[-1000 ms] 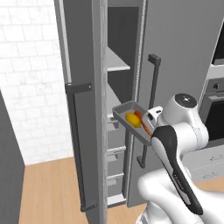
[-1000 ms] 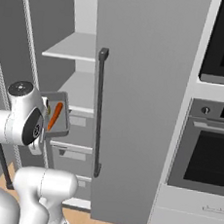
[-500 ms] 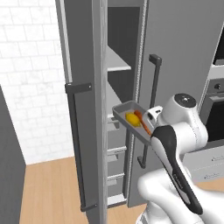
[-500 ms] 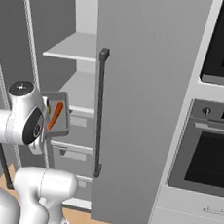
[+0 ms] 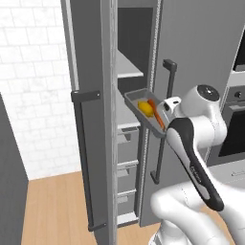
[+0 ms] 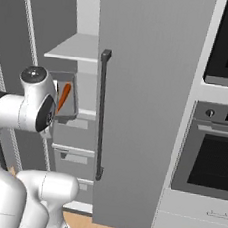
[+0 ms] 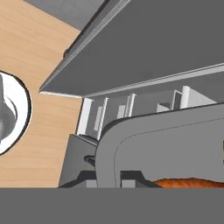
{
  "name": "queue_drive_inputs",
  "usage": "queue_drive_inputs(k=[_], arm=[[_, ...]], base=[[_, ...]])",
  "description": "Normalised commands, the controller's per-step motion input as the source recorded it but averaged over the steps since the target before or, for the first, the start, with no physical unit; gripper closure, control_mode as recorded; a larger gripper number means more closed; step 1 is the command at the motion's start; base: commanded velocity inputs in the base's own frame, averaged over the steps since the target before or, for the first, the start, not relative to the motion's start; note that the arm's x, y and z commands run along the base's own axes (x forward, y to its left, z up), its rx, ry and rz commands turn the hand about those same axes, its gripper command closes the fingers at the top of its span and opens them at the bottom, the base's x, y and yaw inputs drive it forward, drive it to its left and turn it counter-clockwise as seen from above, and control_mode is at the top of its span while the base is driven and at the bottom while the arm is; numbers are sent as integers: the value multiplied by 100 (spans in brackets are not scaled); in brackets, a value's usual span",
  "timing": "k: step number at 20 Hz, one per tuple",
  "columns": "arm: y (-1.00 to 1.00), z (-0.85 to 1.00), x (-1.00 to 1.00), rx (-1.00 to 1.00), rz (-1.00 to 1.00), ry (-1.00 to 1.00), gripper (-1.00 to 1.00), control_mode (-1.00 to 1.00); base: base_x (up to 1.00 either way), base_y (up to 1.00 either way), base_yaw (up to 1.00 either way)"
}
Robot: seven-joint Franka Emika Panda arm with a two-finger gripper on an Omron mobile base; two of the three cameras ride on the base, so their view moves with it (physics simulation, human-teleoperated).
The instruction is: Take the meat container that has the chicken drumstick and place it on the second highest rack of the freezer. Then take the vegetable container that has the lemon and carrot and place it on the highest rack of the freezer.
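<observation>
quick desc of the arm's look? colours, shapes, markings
Glossy white arm built of rounded, tubular links. A black band runs along one link in the left base view, with small lettering too blurred to read. A dark grey disc caps the joint on top, and another joint shows a dark face. No loose cables visible.

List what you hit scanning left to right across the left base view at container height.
White brick wall → open freezer door → shelf → vegetable container with lemon then carrot → robot arm → oven.
</observation>
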Motion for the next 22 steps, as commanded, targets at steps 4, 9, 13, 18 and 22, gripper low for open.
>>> queue_drive_inputs(k=[4,9,13,18,22], arm=[[9,72,32,0,-1,0,100,-100],[24,66,62,0,0,-1,100,-100],[23,62,58,3,-3,-1,100,-100],[3,41,57,6,-4,3,100,-100],[3,8,54,2,-4,11,100,-100]], base=[[0,0,0],[0,0,0],[0,0,0],[0,0,0],[0,0,0]])
